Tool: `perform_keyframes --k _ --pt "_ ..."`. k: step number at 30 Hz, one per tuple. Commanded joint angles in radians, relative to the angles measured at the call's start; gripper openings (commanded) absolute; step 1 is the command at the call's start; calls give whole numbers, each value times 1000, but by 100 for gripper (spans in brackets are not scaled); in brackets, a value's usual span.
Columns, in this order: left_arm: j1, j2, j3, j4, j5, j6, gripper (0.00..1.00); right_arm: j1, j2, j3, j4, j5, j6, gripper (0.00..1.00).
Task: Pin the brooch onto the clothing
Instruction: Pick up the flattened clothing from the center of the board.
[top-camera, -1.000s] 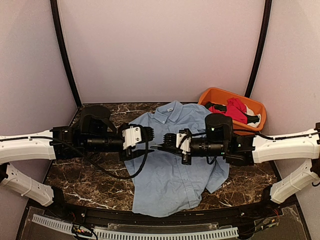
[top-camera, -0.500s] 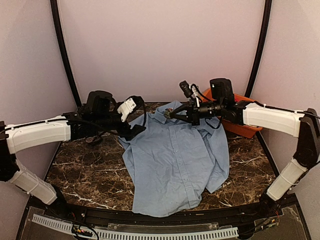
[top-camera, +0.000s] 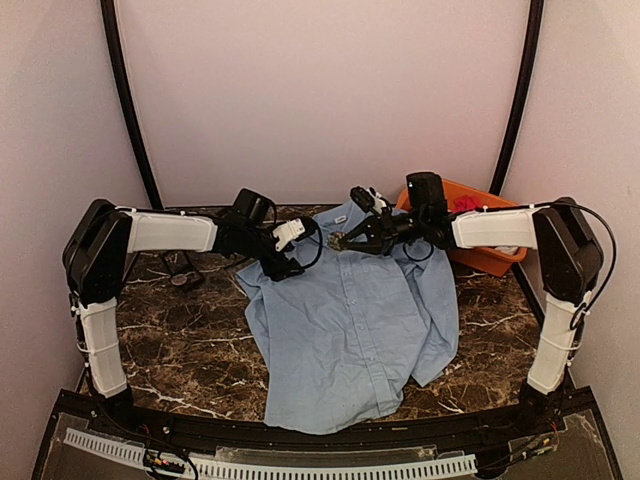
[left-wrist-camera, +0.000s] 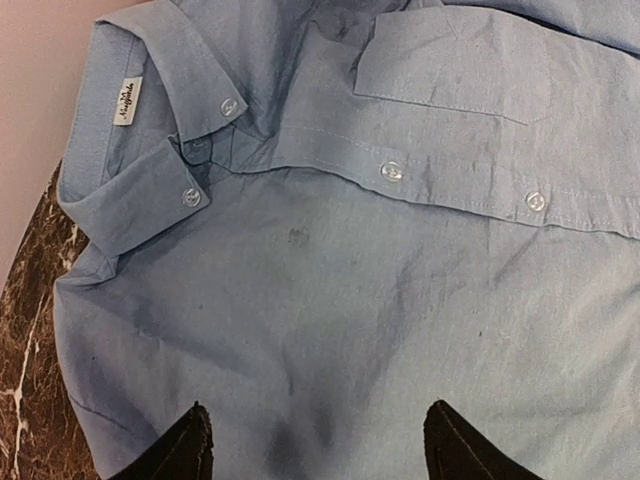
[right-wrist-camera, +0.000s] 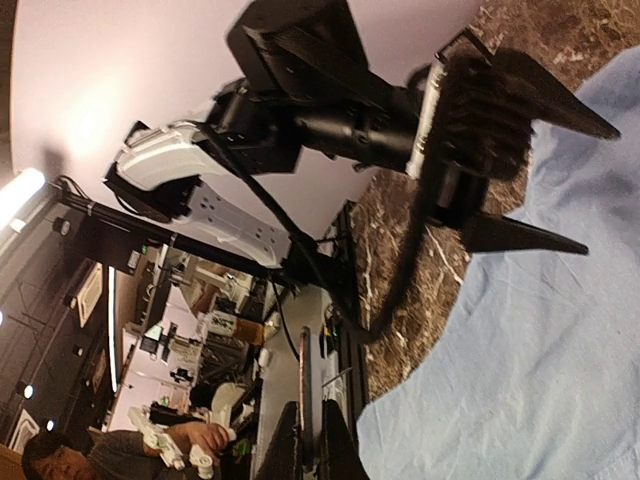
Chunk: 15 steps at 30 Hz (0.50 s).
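Brooch (top-camera: 338, 240) upper centre of frame — pinched at right gripper (top-camera: 342, 240)
Right jaws almost closed on it, above shirt (top-camera: 350, 330) collar; left gripper (left-wrist-camera: 320, 445) jaws wide apart — empty, over shirt on table (top-camera: 180, 340).

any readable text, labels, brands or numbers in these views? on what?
White sewn-in label inside the collar of the light blue thin-fabric button-up shirt: one line of dark cursive script, too small and blurred to read.
Nothing else in any view carries legible words, numbers or signs.
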<state>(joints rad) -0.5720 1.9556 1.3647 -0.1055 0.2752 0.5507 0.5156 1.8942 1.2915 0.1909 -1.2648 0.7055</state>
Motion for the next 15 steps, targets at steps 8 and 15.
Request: perform_keyframes --k 8,15 --pt "43 139 141 -94 99 153 65 -16 129 -132 1179 -50 1077 0" --pt "83 163 138 -102 136 182 61 -14 72 -151 995 36 968 0"
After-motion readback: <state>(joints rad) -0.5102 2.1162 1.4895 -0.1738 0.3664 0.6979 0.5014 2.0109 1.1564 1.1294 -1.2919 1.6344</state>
